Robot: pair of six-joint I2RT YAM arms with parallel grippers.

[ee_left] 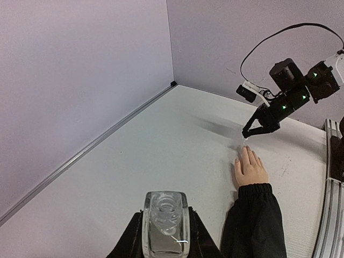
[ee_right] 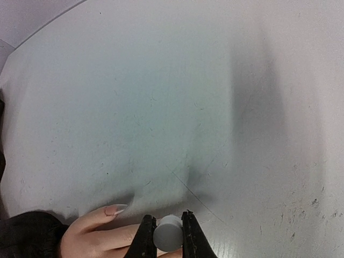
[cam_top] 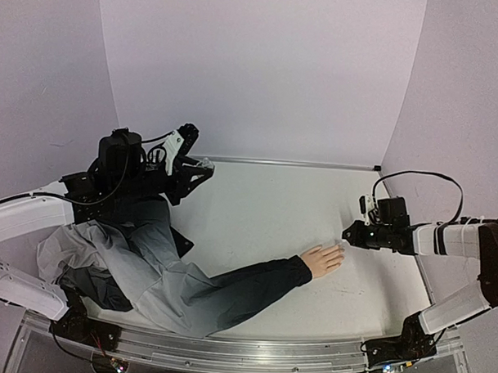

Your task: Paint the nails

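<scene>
While right hand [ee_right: 167, 228] pinches grey cap [ee_right: 167, 239], nails [ee_right: 115, 209] mostly cut off, left hand [ee_left: 165, 239] gripping clear bottle [ee_left: 165, 215].

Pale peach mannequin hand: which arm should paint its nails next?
Right: the right gripper, shut on a grey round cap, hovers at the nails; the left gripper grips a clear bottle far away.

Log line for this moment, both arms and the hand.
left gripper: shut on clear bottle | right gripper: shut on grey cap, over mannequin hand | nails: one in view, paint unclear
</scene>
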